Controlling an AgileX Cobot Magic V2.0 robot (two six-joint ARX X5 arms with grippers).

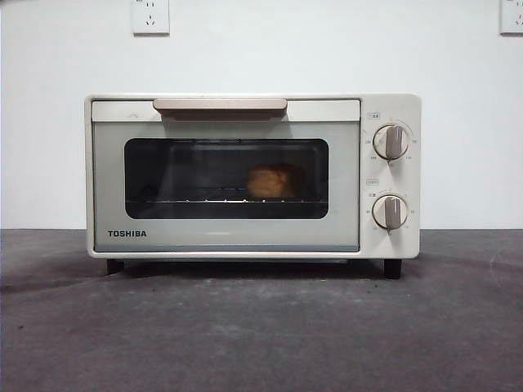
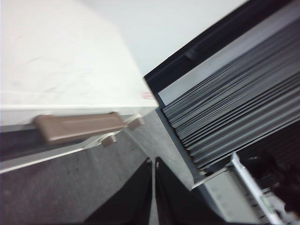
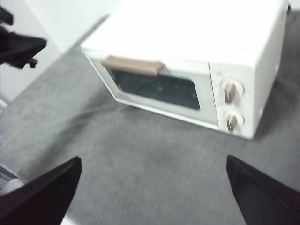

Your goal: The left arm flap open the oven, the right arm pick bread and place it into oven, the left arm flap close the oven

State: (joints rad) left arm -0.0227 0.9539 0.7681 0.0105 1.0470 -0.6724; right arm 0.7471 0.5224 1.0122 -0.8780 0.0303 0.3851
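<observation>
The cream-white oven [image 1: 225,238] stands in the middle of the grey table with its door shut and the beige handle [image 1: 219,104] at the top. Behind the dark window the golden bread [image 1: 272,181] rests on the wire rack, right of centre. No arm shows in the front view. My left gripper [image 2: 153,187] is shut and empty, hovering off the oven's top corner, a short way from the handle [image 2: 79,126]. My right gripper [image 3: 152,187] is open and empty, held back above the table in front of the oven [image 3: 187,33]. The left arm's dark tip [image 3: 18,49] shows beside the oven.
Two round knobs [image 1: 391,141] [image 1: 391,211] sit on the oven's right panel. Wall sockets [image 1: 150,15] [image 1: 511,15] are high on the white wall behind. A dark ribbed panel [image 2: 234,108] with some equipment lies off the table's side in the left wrist view.
</observation>
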